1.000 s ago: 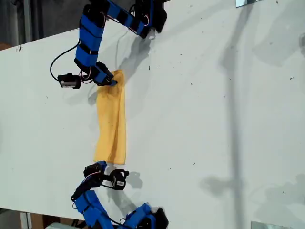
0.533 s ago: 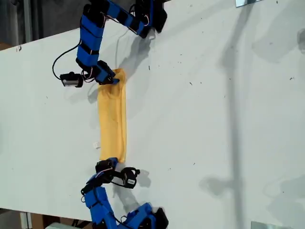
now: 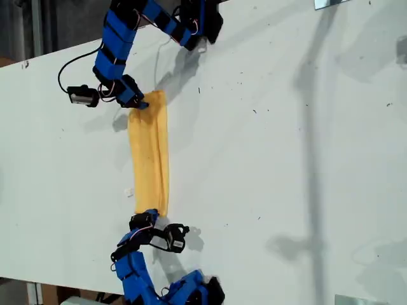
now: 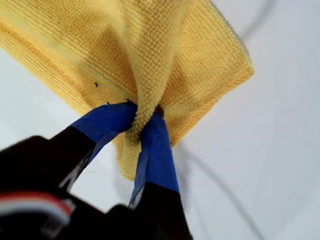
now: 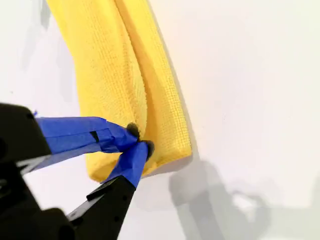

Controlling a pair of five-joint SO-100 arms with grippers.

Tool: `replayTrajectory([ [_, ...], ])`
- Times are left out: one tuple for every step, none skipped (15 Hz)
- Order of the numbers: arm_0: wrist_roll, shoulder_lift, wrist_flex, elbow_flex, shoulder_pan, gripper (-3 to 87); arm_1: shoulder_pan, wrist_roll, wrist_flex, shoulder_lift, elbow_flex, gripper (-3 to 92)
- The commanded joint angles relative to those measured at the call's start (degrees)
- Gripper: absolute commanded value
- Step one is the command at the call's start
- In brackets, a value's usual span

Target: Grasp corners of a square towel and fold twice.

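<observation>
White worktop: towel folded into a strip, one fold left; my first tool and second tool each pinch an end.

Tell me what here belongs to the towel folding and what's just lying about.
Job: folded yellow-orange microfibre towel; my first gripper and my second gripper, both pinching it.
Lying about: white table; shiny piece at the exterior view's top edge.
</observation>
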Motion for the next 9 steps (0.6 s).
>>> replayTrajectory([
  [-1.3,0.1,1.3,-0.4,-2.3,-0.5,-1.7,1.1,-0.9,1.0,0.5,-0.1],
  [-1.4,0.2,1.4,-0.4,-2.3,-0.5,-2.2,1.2,-0.9,1.0,0.9,-0.1],
  [-1.5,0.6,1.4,-0.4,-2.3,-0.4,-2.6,1.4,-0.9,1.0,1.0,-0.1],
  [-1.6,0.7,1.6,-0.4,-2.3,1.6,-2.7,1.8,-0.8,1.2,1.5,6.4],
  [-1.5,0.8,1.9,-0.8,-2.1,5.3,-2.8,1.8,-0.7,1.5,1.8,11.6],
  [-1.6,1.1,2.0,-0.9,-1.8,8.3,-2.1,3.2,-0.6,1.8,2.5,22.7],
  [-2.1,1.2,2.0,-0.9,-1.0,16.2,-1.4,3.7,-0.6,2.3,3.3,33.6],
  [-2.7,1.2,1.8,-0.6,0.9,21.2,-1.1,3.7,-0.8,2.7,3.9,36.7],
  [-4.0,1.1,1.7,-0.4,2.7,21.4,-1.1,3.7,-1.0,2.8,4.0,38.7],
])
